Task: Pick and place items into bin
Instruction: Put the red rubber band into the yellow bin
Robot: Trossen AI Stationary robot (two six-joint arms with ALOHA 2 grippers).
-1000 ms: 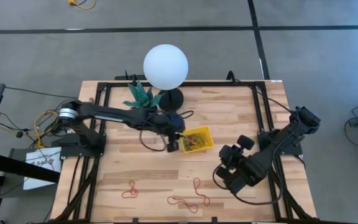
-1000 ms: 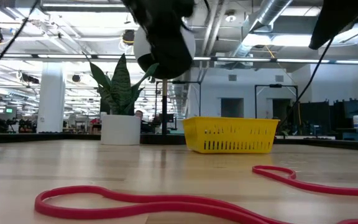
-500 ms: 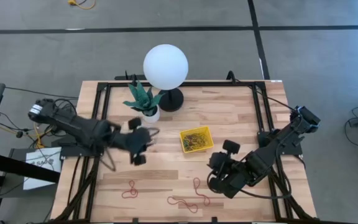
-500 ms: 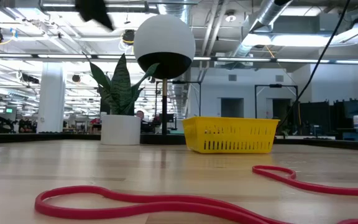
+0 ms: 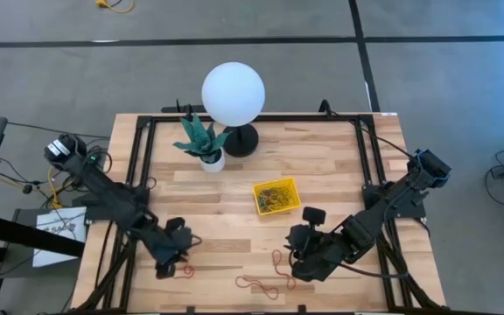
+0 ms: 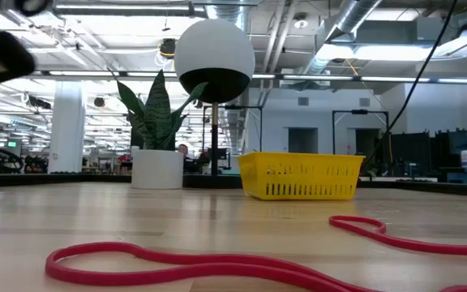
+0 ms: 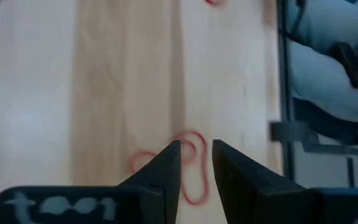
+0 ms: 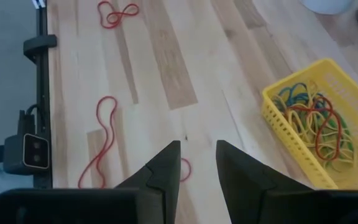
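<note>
On the wooden table [image 5: 322,166], red loops [image 5: 265,284] lie.

Left claw [image 7: 196,163] and right claw [image 8: 197,163] hover, fingers parted

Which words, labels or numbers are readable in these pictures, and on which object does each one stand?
White sheet under the left arm's base: dark print, too small to read.
Left gripper body: pale marks, too blurred to read.
Nothing else carries readable text.
</note>
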